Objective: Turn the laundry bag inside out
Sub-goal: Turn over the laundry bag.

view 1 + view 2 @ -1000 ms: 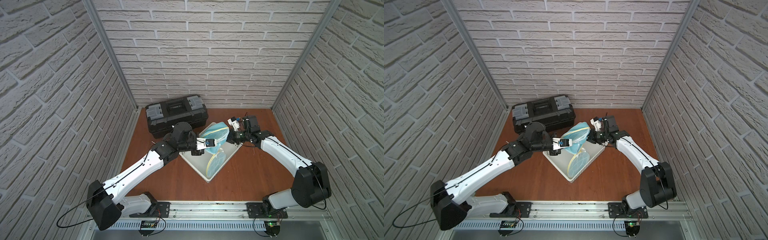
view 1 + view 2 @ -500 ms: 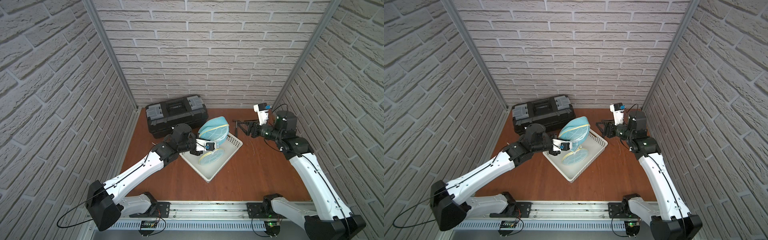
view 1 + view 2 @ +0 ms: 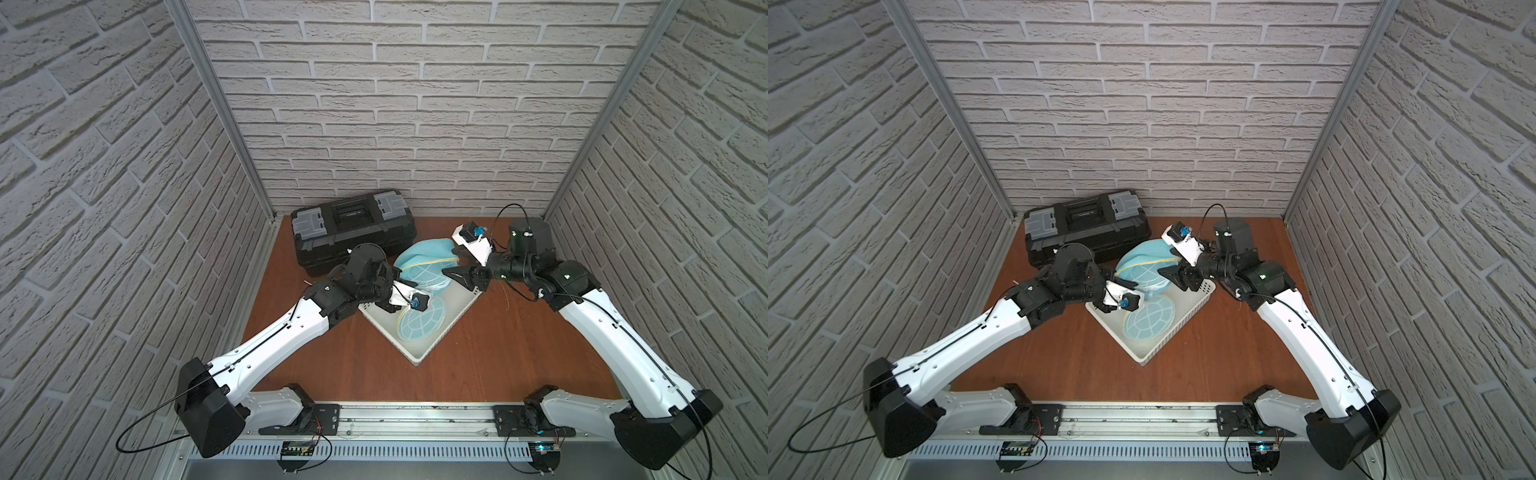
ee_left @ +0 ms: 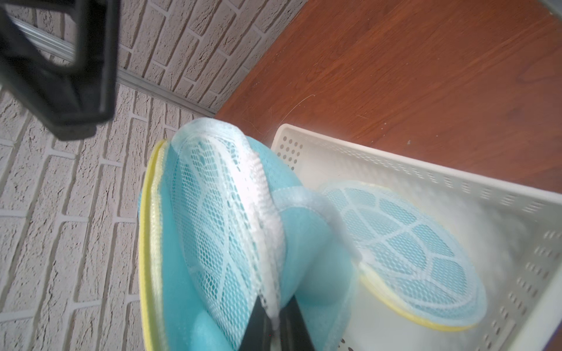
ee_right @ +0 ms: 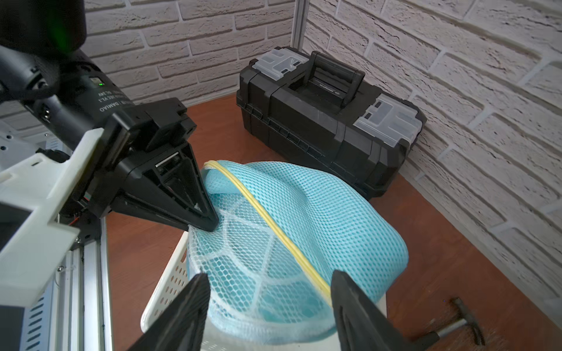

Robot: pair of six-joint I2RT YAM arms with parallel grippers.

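The laundry bag (image 3: 430, 259) (image 3: 1144, 266), light-blue mesh with a yellow rim, hangs bunched above the far end of the white basket. My left gripper (image 4: 275, 322) (image 5: 206, 223) is shut on its white seam. My right gripper (image 5: 267, 307) (image 3: 454, 262) is open, one finger on each side of the bag's spoked round end (image 5: 243, 261). A second spoked round disc (image 3: 419, 320) (image 4: 410, 249) lies flat in the basket. I cannot tell whether this disc is joined to the held part.
The white perforated basket (image 3: 419, 355) (image 3: 1144, 359) (image 5: 164, 291) sits diagonally mid-table. A black toolbox (image 3: 353, 226) (image 5: 328, 121) stands against the back wall, close behind the bag. A small hammer (image 5: 456, 322) lies on the wood beside the basket. Brick walls close in three sides.
My right gripper let go of the bag, opened and pulled back, then returned with its jaws wide around the bag. The left gripper kept its hold, and the bag now stands rounder.
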